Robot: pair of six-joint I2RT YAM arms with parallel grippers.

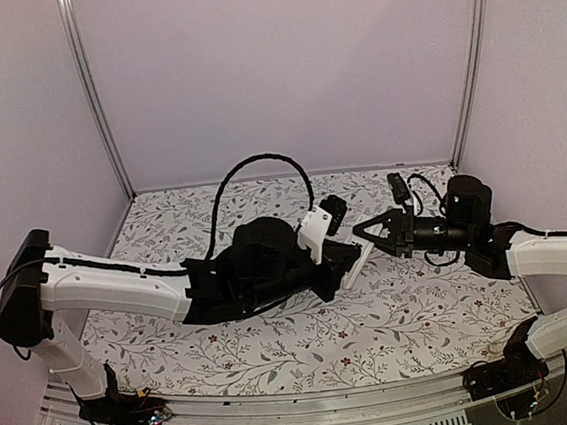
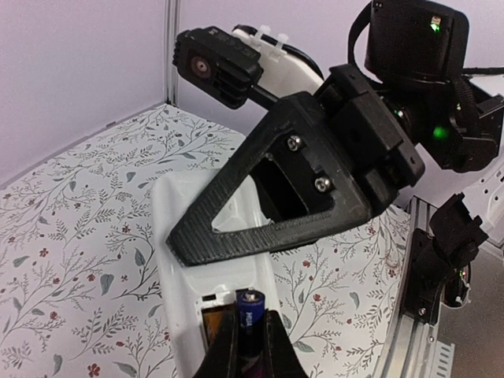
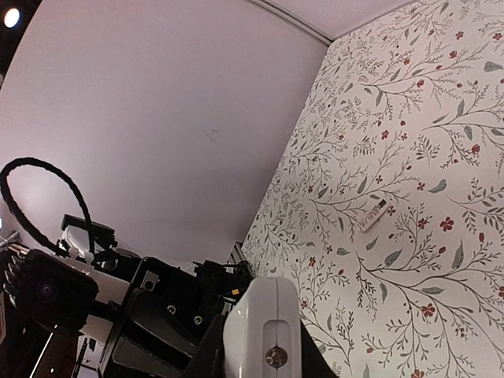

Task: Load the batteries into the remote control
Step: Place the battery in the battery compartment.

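The white remote control [image 2: 179, 236] is held off the table with its open battery bay [image 2: 211, 324] facing sideways. My right gripper [image 3: 261, 350] is shut on one end of it, and its black triangular finger [image 2: 268, 197] lies across the remote's body. My left gripper [image 2: 252, 337] is shut on a dark battery [image 2: 250, 309], whose metal tip sits at the bay's upper edge. Something orange shows inside the bay beside it. In the top view the two grippers meet at the table's middle, left gripper [image 1: 341, 267] and right gripper [image 1: 366, 233], with the remote [image 1: 361, 263] between them.
A small white rectangular piece [image 3: 372, 215] lies flat on the floral tablecloth [image 1: 423, 309]. A black cable loop [image 1: 259, 165] arches above the left arm. White walls with metal corner posts [image 1: 92, 100] enclose the back and sides.
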